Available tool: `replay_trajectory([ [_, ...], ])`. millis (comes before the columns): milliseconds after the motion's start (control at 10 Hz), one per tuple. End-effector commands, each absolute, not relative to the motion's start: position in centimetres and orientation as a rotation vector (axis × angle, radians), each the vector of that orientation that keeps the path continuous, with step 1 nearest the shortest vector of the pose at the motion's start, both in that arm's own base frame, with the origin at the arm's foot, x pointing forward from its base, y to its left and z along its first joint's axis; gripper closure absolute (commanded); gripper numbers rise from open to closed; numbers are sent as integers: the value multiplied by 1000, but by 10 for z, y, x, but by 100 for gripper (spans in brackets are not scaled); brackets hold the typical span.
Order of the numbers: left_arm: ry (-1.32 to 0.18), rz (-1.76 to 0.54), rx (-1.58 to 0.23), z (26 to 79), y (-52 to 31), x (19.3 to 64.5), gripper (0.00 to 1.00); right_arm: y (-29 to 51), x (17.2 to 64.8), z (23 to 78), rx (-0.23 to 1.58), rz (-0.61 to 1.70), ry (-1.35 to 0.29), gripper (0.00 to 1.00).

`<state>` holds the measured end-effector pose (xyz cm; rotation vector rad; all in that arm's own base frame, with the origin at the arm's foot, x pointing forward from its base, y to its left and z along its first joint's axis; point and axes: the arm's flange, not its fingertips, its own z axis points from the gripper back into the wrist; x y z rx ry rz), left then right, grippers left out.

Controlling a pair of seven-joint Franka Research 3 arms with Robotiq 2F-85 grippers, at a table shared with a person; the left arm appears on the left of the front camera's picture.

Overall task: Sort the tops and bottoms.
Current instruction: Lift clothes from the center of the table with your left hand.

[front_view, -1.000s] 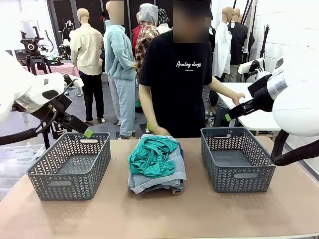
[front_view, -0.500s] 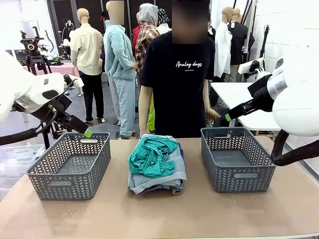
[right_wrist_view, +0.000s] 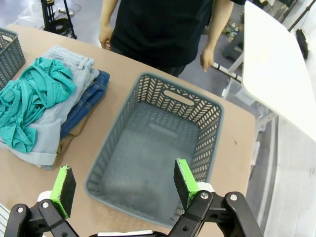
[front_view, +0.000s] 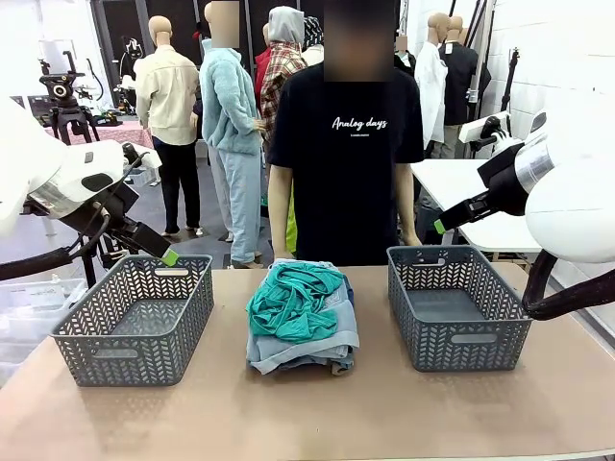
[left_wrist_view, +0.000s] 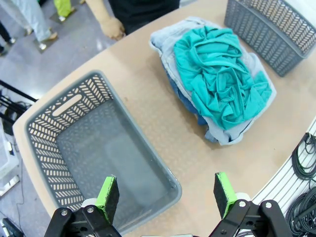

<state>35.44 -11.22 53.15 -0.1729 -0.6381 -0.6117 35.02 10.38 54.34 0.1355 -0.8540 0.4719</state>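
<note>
Teal knit, crumpled into loose ropey folds: the teal-green shirt point(front_view: 293, 300) lies on top of one stack at the centre of the tan table point(front_view: 307, 423). Under it is the pale denim shorts point(front_view: 338, 331), smooth and flat-folded with the waistband toward the far edge. Under that is the darker denim shorts point(right_wrist_view: 90, 101), with only an edge showing. A thin tan edge point(right_wrist_view: 68, 142) shows at the stack's bottom; I cannot tell what garment it is. Count: one stack, four layers visible. Two grey plastic baskets, rectangular, with herringbone-slotted walls and a handle slot at each end: the left basket point(front_view: 135, 327) and the right basket point(front_view: 461, 341), one at each side of the stack and apart from it. Neither holds any cloth. The left gripper point(left_wrist_view: 165, 195) hovers above the left basket, jaws spread wide, green pads point(left_wrist_view: 107, 196) bare. The right gripper point(right_wrist_view: 124, 186) hovers above the right basket, jaws likewise wide apart, grasping nothing. One person point(front_view: 341, 163) in a black T-shirt stands at the far edge, both arms hanging down.
</note>
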Motion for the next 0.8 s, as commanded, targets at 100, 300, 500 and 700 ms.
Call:
replay_trajectory([
  [100,-645,-616,-167,532,-110,354,0,105,350,543,140,469,-860,0],
  [300,-645,-616,-167,532,-110,354,0,105,350,543,140,469,-860,0],
  [500,-645,-616,-167,532,-110,354,0,105,350,543,140,469,-860,0],
  [700,-645,-616,-167,532,-110,354,0,105,350,543,140,469,-860,0],
])
